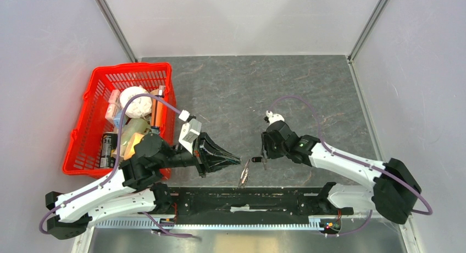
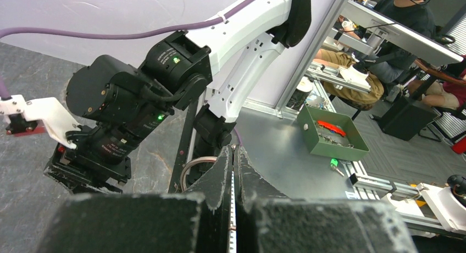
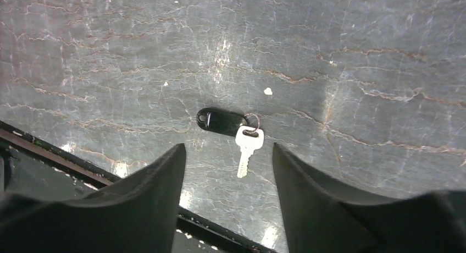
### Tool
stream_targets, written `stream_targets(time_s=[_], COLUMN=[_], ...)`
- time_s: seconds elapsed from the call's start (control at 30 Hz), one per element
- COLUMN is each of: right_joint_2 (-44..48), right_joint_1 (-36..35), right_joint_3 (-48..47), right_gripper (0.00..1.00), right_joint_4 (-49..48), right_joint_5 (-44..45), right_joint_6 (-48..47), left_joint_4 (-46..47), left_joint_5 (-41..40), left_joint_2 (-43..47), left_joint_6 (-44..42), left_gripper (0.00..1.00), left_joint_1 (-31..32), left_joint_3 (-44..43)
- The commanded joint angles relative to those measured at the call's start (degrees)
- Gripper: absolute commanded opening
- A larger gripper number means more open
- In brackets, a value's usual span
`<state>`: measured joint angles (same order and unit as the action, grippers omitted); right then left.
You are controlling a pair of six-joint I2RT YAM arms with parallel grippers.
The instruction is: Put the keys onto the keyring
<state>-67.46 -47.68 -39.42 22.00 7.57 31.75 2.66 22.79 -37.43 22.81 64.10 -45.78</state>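
Note:
My left gripper (image 1: 237,160) is shut, fingertips pressed together. In the left wrist view (image 2: 233,149) a thin round wire keyring (image 2: 189,166) curves out from behind the left fingertip, so it looks pinched at the tips. In the top view the keyring, with silvery keys (image 1: 244,175) on it, hangs just below those tips. My right gripper (image 1: 263,157) is open and empty, pointing down. In the right wrist view (image 3: 228,148) a black key (image 3: 220,122) tag and a small silver key (image 3: 247,146), joined by a tiny ring, lie on the table just beyond its fingertips.
A red basket (image 1: 88,121) full of odd items stands at the left. A black rail (image 1: 247,201) runs along the near table edge. The right arm (image 2: 165,88) fills the left wrist view. A green tray (image 2: 329,135) sits off the table.

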Motion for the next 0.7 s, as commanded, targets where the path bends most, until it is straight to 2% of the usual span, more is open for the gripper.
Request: stream_targets(time_s=[0.0,0.2,0.67], right_joint_2=[1.03,-0.96,-9.07], right_joint_1=[-0.39,-0.56,-5.05], right_joint_3=[0.82,3.73,0.49], right_gripper=[0.72,0.81,0.88], right_joint_4=[0.4,-2.96,1.97], right_joint_5=[0.67,1.84,9.61], right_joint_6=[6.52,12.16,27.59], left_joint_4=[2.09,1.02,-1.24], left_joint_5=[0.15,0.09,-0.2], left_joint_2=[0.76,1.27,3.63], left_joint_6=[-1.72,-1.83,-2.8], left_gripper=[0.02,0.02,0.02], left_joint_1=[0.06,0.03,0.03], left_joint_3=[-0.97,-1.46,-1.42])
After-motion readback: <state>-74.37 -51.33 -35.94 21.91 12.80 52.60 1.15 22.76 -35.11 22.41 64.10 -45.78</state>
